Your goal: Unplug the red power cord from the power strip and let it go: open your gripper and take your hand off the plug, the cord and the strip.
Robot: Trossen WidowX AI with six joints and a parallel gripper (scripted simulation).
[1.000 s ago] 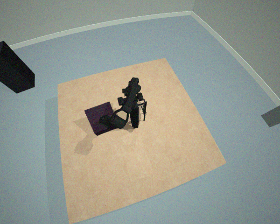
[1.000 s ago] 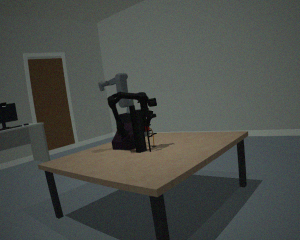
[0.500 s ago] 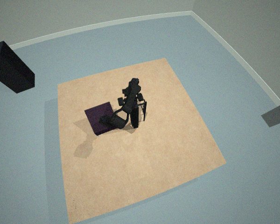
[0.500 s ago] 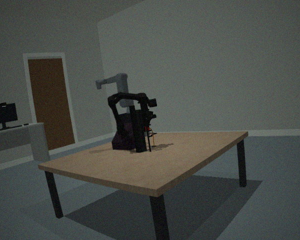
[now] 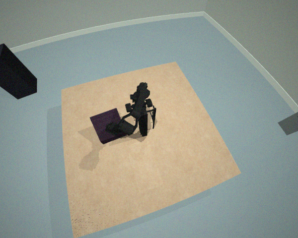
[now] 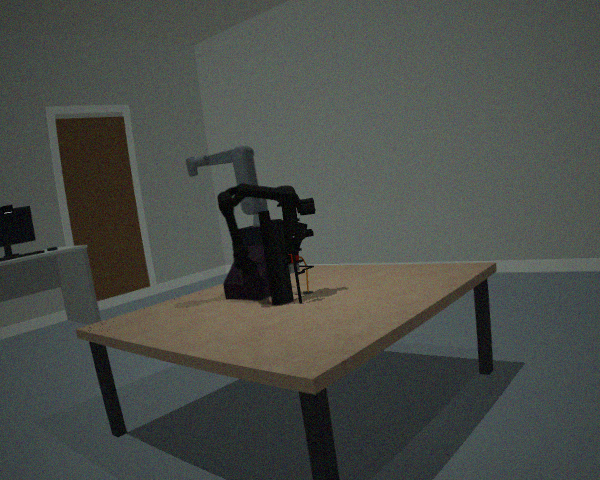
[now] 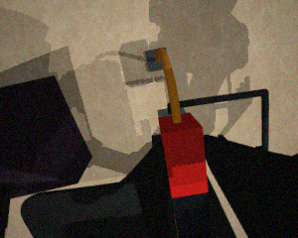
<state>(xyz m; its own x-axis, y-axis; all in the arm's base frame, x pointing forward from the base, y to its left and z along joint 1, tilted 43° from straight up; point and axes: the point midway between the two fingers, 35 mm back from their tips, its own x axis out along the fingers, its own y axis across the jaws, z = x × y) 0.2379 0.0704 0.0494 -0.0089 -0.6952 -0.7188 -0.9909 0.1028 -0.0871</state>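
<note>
The red plug shows between my dark fingers in the wrist view. Its orange cord leaves the far end and bends down to a small blue-grey piece on the table. My gripper points down and is shut on the red plug. A tall black upright block, probably the power strip, stands beside the gripper. The plug's near end meets something dark in the wrist view; fingers and shadow hide whether it sits in a socket.
A dark purple block stands to the left, by the arm's base. A thin black frame stands on the other side of the black block. All stand on the wooden table.
</note>
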